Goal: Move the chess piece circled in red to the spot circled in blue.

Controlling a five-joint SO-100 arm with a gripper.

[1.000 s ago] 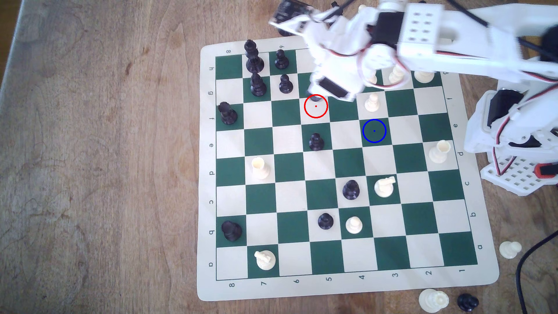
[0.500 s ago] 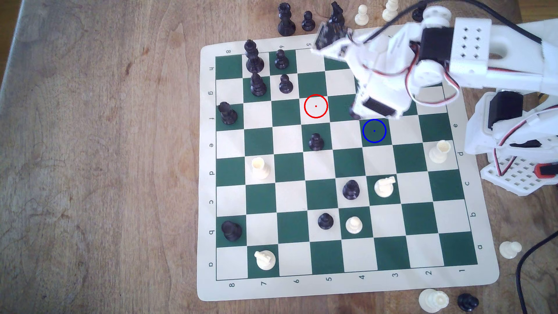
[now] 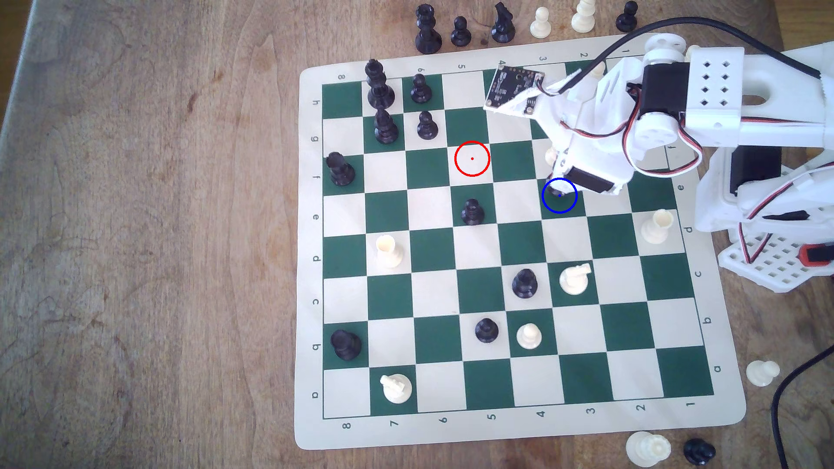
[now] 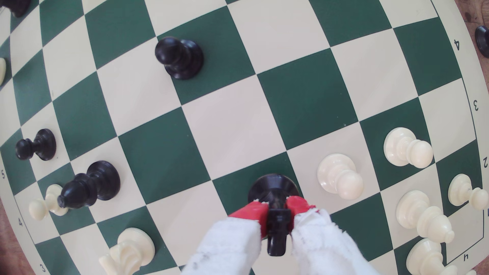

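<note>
The black knight (image 4: 276,224) is clamped between my gripper's (image 4: 276,205) red-tipped fingers (image 4: 251,211), which are shut on its head. Its round base (image 4: 274,185) hangs over, or rests on, a dark green square (image 4: 238,179); I cannot tell whether it touches. In the exterior view my gripper (image 3: 559,187) sits on the upper part of the blue ring (image 3: 559,205). A dark sliver of the knight (image 3: 551,195) shows inside the ring. The red-ringed cream square (image 3: 472,158) holds no piece.
A white pawn (image 3: 550,155) stands one square beyond the blue ring, with more white pieces (image 4: 407,148) past it. A black pawn (image 3: 472,212) is two squares toward the exterior view's left. Captured pieces (image 3: 460,31) line the mat's far edge. The arm's base (image 3: 776,252) is at the right.
My gripper has carried the knight off the red-ringed square, toward the exterior view's right and slightly nearer, to the blue-ringed square. The other pieces have not moved.
</note>
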